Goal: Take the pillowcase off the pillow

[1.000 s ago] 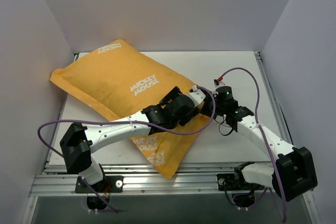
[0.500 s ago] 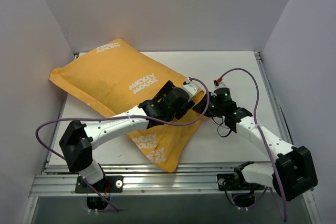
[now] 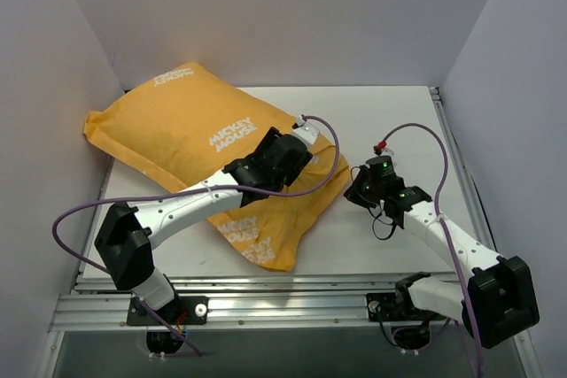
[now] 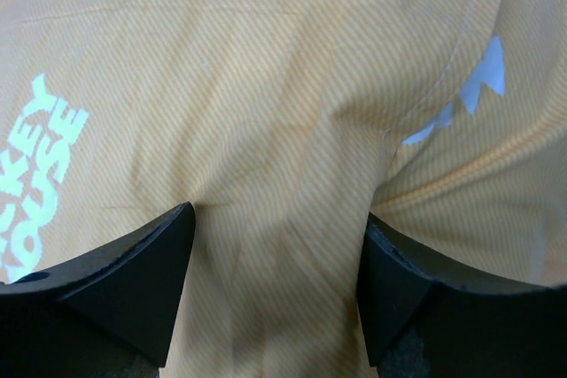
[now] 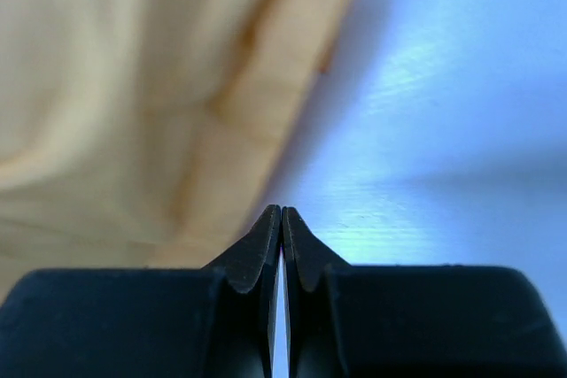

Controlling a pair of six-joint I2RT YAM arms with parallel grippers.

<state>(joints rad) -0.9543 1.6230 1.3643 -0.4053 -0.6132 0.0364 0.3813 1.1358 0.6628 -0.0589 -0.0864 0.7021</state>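
Your left gripper (image 4: 279, 245) has its fingers spread wide, pressing down on the pillowcase (image 3: 177, 130) with orange fabric filling the gap between them and nothing clamped; your right gripper (image 5: 281, 214) has its fingertips pinched together with nothing visible between them, low over the table (image 3: 399, 121) just beside the cover's right edge. The pillowcase lies diagonally, from the far-left corner against the left wall down toward the near middle of the table, white lettering facing up; it looks plump and filled, and the pillow itself is hidden inside; the left arm reaches across its middle.
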